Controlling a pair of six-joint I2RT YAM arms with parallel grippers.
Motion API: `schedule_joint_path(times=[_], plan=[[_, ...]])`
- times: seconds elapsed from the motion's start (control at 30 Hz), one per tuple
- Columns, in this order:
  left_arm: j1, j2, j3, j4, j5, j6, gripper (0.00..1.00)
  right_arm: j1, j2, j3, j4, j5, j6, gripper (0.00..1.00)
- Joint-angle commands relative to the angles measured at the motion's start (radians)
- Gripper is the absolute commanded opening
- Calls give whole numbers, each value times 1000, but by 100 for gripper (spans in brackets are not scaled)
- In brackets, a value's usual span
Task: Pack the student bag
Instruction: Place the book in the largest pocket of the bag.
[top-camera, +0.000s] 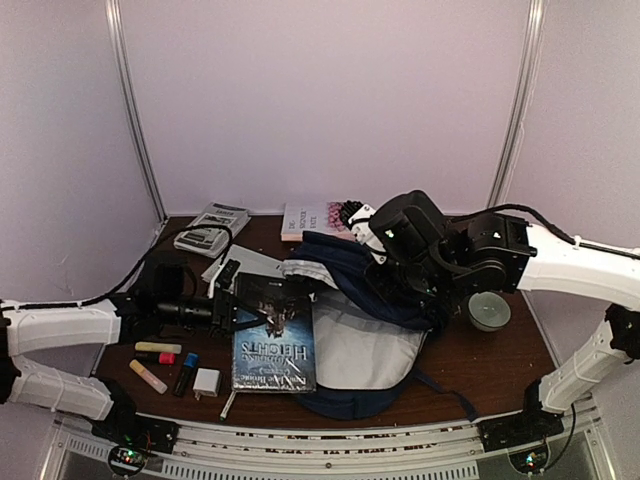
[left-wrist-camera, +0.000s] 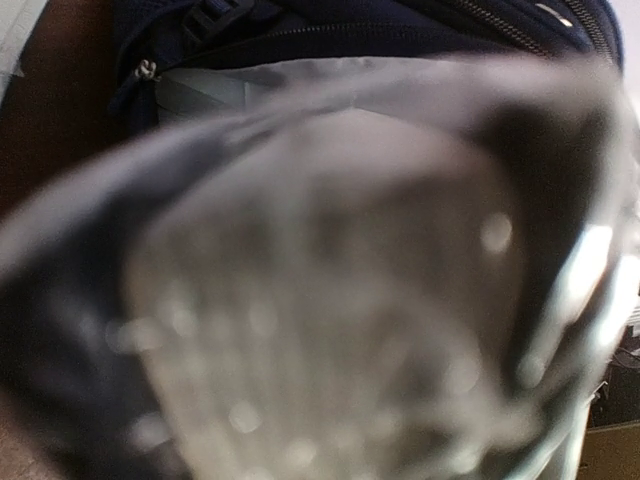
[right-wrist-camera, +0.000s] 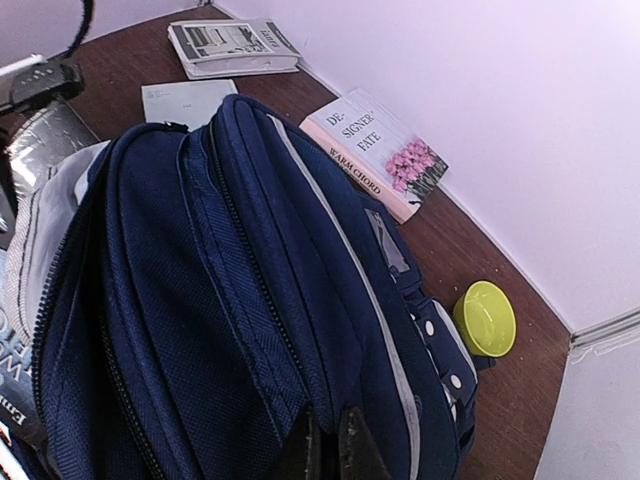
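The student bag (top-camera: 365, 345) lies in the middle of the table, navy with grey lining showing in its open mouth. My right gripper (right-wrist-camera: 322, 452) is shut on a fold of the bag's navy front fabric (right-wrist-camera: 250, 300) and holds that part raised; in the top view it sits at the bag's upper right (top-camera: 408, 275). My left gripper (top-camera: 238, 312) is at the top left edge of a dark blue book (top-camera: 275, 348) that it holds up in the air at the bag's opening. In the left wrist view the glossy book cover (left-wrist-camera: 330, 320) fills the frame, blurred, and hides the fingers; the bag's zipper (left-wrist-camera: 330, 35) shows beyond it.
A pink book (top-camera: 312, 220) (right-wrist-camera: 378, 150), a booklet (top-camera: 212, 228) and a white sheet (top-camera: 245, 263) lie at the back. A yellow-green bowl (right-wrist-camera: 485, 318) (top-camera: 489, 310) sits right of the bag. Highlighters (top-camera: 157, 348), a blue marker (top-camera: 186, 373), a white charger (top-camera: 207, 382) and a pen (top-camera: 228, 404) lie front left.
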Motion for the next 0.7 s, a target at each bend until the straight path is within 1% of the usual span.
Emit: schedule_joint_path(times=[0.0, 0.13, 0.33, 0.4, 0.53, 0.57, 0.67], plan=[[-58, 155, 146, 276, 43, -49, 0, 7, -75, 17, 175, -37, 5, 0], [-105, 330, 256, 346, 77, -87, 0, 7, -92, 5, 180, -70, 3, 0], [-127, 556, 362, 618, 134, -286, 0, 19, -109, -13, 191, -140, 5, 0], [-131, 611, 404, 602, 131, -309, 0, 24, -112, -20, 198, -155, 3, 0], [-139, 674, 473, 470, 64, -273, 0, 35, -115, -38, 214, -177, 0, 0], [-140, 683, 486, 440, 44, -272, 2, 36, -113, -40, 216, -176, 0, 0], [-146, 681, 517, 330, -52, -205, 9, 39, -108, -42, 216, -174, 5, 0]])
